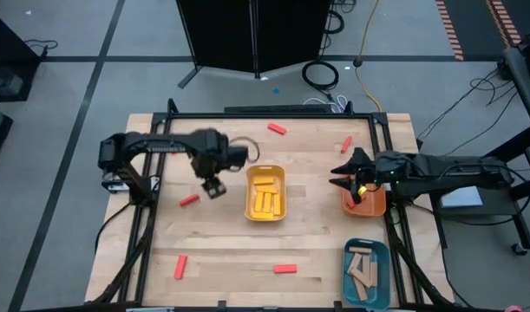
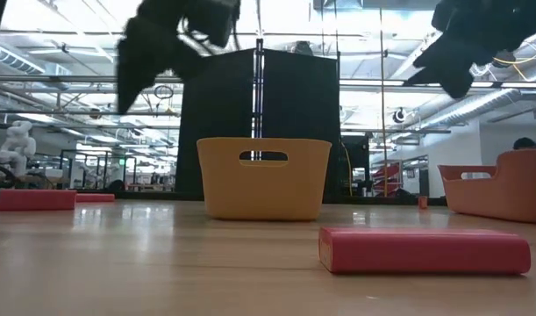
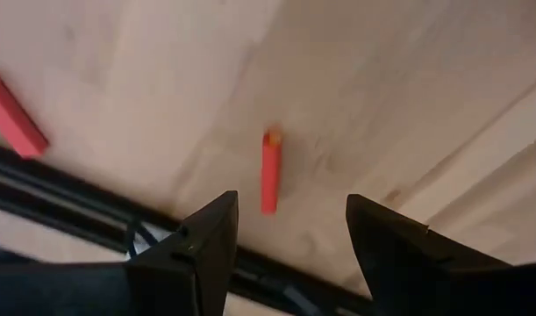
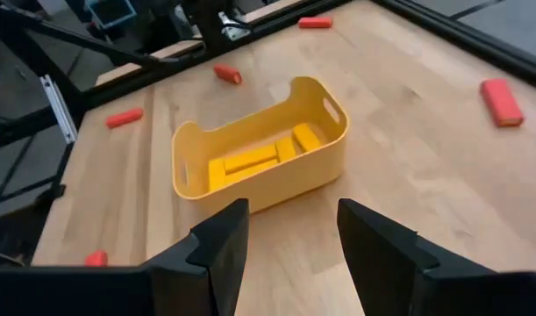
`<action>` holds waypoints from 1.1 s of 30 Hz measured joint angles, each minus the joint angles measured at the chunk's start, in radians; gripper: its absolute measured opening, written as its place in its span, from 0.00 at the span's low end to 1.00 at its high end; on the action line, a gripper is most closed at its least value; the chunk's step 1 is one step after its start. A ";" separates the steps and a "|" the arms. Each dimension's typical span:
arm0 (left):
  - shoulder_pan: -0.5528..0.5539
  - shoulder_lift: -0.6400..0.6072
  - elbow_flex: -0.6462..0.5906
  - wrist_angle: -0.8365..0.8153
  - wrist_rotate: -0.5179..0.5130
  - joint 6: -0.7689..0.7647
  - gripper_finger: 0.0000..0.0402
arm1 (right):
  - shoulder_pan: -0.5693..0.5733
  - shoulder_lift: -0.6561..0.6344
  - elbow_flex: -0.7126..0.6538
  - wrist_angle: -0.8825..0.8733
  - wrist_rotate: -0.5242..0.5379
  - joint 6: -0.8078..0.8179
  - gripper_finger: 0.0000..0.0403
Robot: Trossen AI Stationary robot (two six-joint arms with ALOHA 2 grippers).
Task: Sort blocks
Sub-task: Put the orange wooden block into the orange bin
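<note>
Lying flat: small red blocks (image 1: 189, 200); yellow blocks (image 1: 265, 195) in yellow tray (image 1: 250, 186).

Red blocks (image 1: 189, 200) scattered flat on wood; yellow ones (image 1: 265, 196) apparently trayed.

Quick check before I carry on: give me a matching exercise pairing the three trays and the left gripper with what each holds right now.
Things:
1. yellow tray
2. teal tray
3. orange tray
4. left gripper

States:
a. tan blocks inside
b. open, holding nothing
c. yellow blocks inside
d. right gripper above it

Pairs: 1-c (yellow blocks), 2-a (tan blocks), 3-d (right gripper), 4-b.
</note>
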 joint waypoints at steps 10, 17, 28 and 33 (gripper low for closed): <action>-0.077 0.004 -0.298 0.159 0.054 -0.079 0.52 | 0.000 0.052 -0.119 0.260 -0.002 0.024 0.42; -0.076 0.004 -0.423 0.261 0.042 -0.105 0.52 | 0.000 0.086 -0.124 0.315 -0.002 0.017 0.42; -0.076 0.004 -0.579 0.417 0.003 -0.097 0.52 | 0.000 0.088 -0.124 0.313 -0.002 0.022 0.42; -0.075 0.003 -0.617 0.479 0.005 -0.078 0.52 | 0.000 0.088 -0.124 0.313 -0.002 0.026 0.42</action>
